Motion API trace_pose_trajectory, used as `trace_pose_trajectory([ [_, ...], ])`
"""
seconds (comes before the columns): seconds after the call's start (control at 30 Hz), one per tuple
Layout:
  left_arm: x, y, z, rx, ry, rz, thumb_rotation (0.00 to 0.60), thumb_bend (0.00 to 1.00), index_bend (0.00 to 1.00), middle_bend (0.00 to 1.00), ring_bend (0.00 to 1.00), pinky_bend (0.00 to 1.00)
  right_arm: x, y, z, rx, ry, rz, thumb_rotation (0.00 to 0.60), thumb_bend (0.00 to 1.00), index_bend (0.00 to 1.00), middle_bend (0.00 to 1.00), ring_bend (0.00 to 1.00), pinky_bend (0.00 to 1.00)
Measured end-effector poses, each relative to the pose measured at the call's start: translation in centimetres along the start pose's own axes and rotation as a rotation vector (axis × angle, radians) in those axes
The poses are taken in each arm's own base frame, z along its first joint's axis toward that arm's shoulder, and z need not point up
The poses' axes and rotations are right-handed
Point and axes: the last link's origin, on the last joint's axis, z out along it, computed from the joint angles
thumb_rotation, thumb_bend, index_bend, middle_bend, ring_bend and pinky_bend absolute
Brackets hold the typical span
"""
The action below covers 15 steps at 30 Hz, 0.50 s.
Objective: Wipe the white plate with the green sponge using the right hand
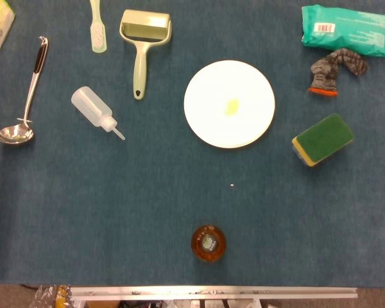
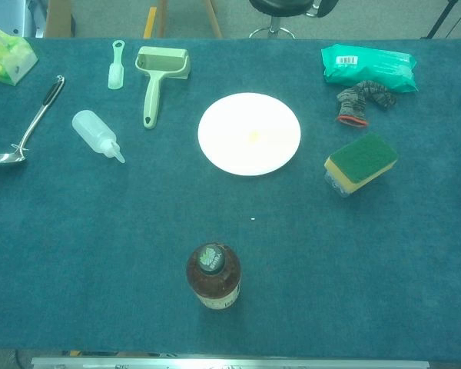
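On the blue surface (image 1: pixel 147 192) the green sponge (image 1: pixel 323 138) lies untouched just right of the white plate (image 1: pixel 229 103) — which carries a yellowish smear. Neither hand shows, so their state can't be told; reaching and grasping comes first.

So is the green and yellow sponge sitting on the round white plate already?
No, the green and yellow sponge lies on the blue cloth beside the round white plate, apart from it, with a yellowish spot at the plate's middle.
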Motion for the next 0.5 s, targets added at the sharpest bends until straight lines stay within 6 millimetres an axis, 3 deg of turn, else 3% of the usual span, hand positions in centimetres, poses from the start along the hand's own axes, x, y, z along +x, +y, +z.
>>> trace_pose_trajectory([
  [0.5,-0.01,0.17,-0.04,-0.011,0.002,-0.003,0.600,0.20,0.39,0.40,0.31,0.46,0.20,-0.10,0.12,0.003,0.011,-0.001,0.600,0.35,0.43,0.36,0.22,0.30],
])
